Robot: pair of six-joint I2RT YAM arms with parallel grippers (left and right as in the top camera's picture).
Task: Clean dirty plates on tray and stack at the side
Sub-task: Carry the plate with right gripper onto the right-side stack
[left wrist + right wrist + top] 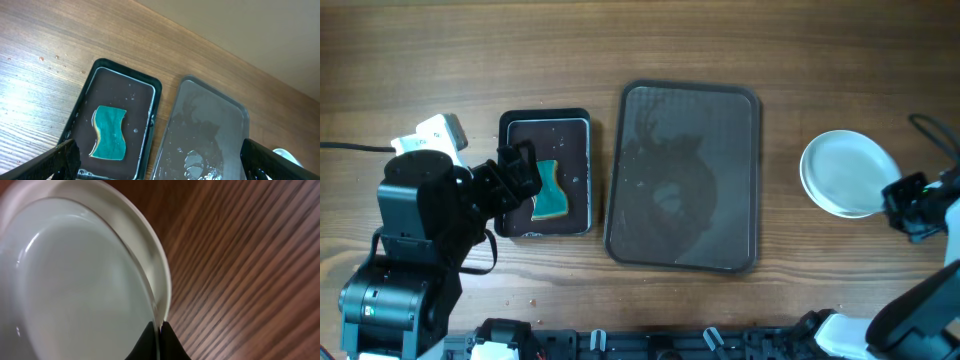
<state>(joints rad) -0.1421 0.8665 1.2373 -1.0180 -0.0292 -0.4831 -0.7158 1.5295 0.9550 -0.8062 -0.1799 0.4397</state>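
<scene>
Two pincers logged: my left gripper (pixel 525 172) spread wide near sponge (pixel 109 132); right gripper (pixel 160 332) pinches rim of stacked plates (pixel 75 280).

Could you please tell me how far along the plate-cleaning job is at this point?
Done: the grey tray holds only water streaks, and white plates sit stacked to its right, the top plate looking clean. In hand: the right tool pinches the top plate's rim; the left tool hangs open over the sponge in the black tray. Left: apparently just releasing; the stack's count is unclear.
</scene>
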